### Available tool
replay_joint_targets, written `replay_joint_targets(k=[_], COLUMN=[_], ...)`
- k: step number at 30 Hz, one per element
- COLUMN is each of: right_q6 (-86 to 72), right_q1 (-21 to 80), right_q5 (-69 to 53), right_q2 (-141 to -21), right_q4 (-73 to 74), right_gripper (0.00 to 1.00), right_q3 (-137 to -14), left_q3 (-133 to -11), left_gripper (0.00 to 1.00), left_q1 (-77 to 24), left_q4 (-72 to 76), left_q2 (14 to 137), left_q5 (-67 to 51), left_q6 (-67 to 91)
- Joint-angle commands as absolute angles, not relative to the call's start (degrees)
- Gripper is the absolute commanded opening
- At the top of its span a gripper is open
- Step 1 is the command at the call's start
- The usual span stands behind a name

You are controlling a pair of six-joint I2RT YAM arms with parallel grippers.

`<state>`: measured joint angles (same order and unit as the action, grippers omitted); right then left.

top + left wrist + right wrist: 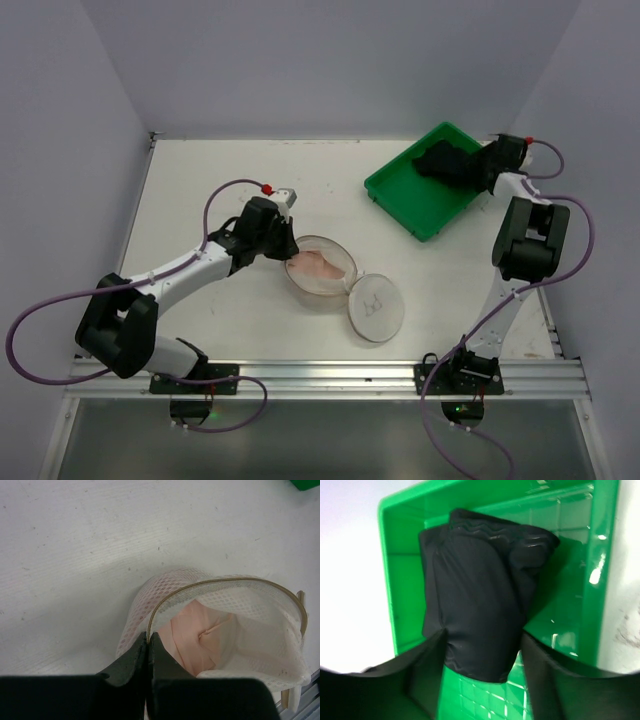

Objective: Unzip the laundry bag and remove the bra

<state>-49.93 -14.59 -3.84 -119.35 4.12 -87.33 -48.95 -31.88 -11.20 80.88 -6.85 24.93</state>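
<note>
The laundry bag (322,268) lies unzipped mid-table, its white round flap (376,309) with the black bra drawing folded out to the right. A pale pink bra (318,266) lies inside it. My left gripper (291,247) is shut on the bag's left zipper rim (150,625). In the left wrist view the mesh bag (260,610) gapes open with the pink bra (192,640) showing. My right gripper (476,166) is open over the green tray (400,195). Its fingers straddle a black folded garment (480,585) lying in the tray (570,610).
The green tray stands at the back right, near the table's right edge. The black garment (445,160) fills its far end. Grey walls close the table on three sides. A metal rail (330,375) runs along the near edge.
</note>
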Motion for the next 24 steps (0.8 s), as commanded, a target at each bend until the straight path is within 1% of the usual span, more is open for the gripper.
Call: replay_joint_targets(k=[1,2,5,10,14,17,20,23,24], right_q6=[-48.43,-47.91,-46.50,-44.30,-41.14,-38.24,-34.38,-29.54,-28.75], right_q1=[-14.77,-14.77,-14.68,-14.50,-13.10,-10.64,-6.43,0.07,4.87], right_q5=[-2.02,-1.59,-0.09,2.11,1.33,0.26,-3.94,-7.02,-8.68], right_q2=[-113.65,-113.12,-111.10,-105.66,-100.74,-96.61,-90.19,-83.95,-82.46], right_q4=[6.94,7.29,9.40,10.37,10.99,9.41,7.21,9.22,9.66], right_gripper=[0.65,0.75,0.87,0.98,0.99,0.99,0.99,0.98,0.97], right_q3=[-87.72,-87.45,-86.75,-83.41,-80.95,-76.65,-71.03,-67.68,-65.76], left_q3=[-49.31,-49.31,-49.22,-48.96,-48.87,-48.60,-48.52,-48.34,-48.34], left_gripper=[0.03,0.03,0.03,0.03,0.03,0.03,0.03,0.03,0.03], left_q1=[-31.29,-31.29,-31.38,-31.38,-31.29,-31.20,-31.20,-31.20,-31.20], left_q4=[-9.49,-9.32,-9.32,-9.14,-9.14,-9.14,-9.14,-9.40,-9.58], left_q2=[80.42,80.42,80.33,79.98,79.37,78.75,78.05,77.35,77.08], left_q5=[-7.38,-7.30,-7.38,-7.56,-7.47,-6.94,-6.86,-6.77,-6.33], left_q6=[25.22,25.22,25.31,25.58,26.01,26.45,26.98,27.33,27.42])
